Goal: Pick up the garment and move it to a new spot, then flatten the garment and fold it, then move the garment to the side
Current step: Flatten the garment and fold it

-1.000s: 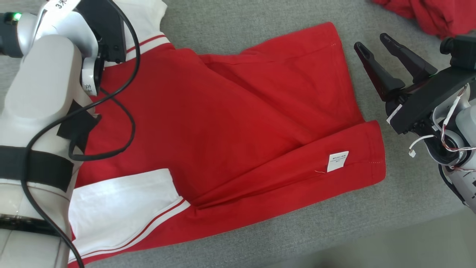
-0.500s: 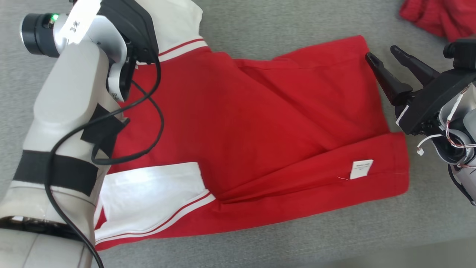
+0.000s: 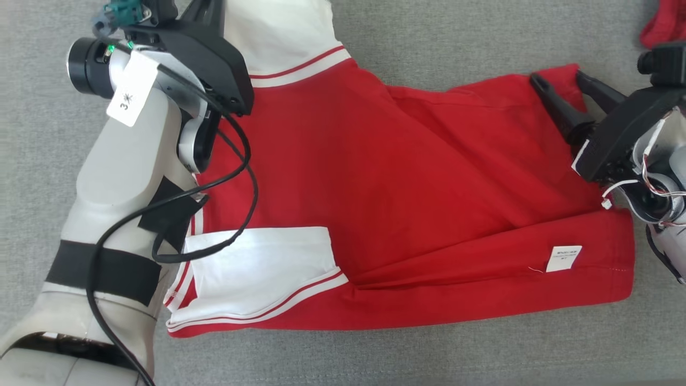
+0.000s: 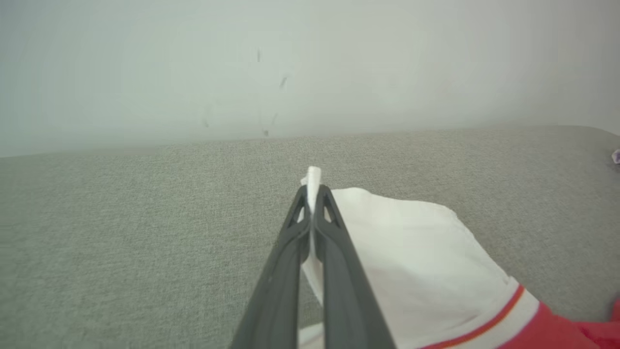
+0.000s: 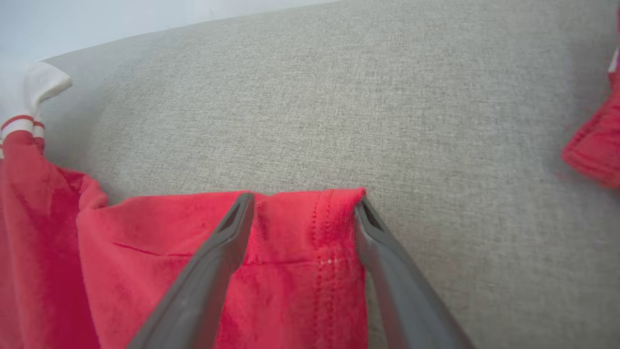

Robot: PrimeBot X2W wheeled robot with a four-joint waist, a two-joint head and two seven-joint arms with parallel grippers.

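The garment [image 3: 402, 187] is a red shirt with white sleeves, lying spread on the grey surface [image 3: 429, 32], a white tag [image 3: 564, 258] near its right hem. My left gripper [image 4: 314, 191] is shut on the edge of the far white sleeve [image 4: 411, 252]; in the head view its dark wrist body [image 3: 187, 43] sits over that sleeve at the top left. My right gripper [image 3: 558, 78] is open, its fingers straddling the garment's far right hem corner [image 5: 302, 228] from above.
Another red cloth [image 3: 664, 21] lies at the far right, also seen as a red edge [image 5: 593, 145] in the right wrist view. A pale wall [image 4: 290, 63] rises behind the grey surface. The left arm's black cable [image 3: 241, 177] loops over the shirt.
The head camera has shifted, so the whole picture slid right. Against the garment, my right gripper has moved from beside the hem to over its far corner, still open.
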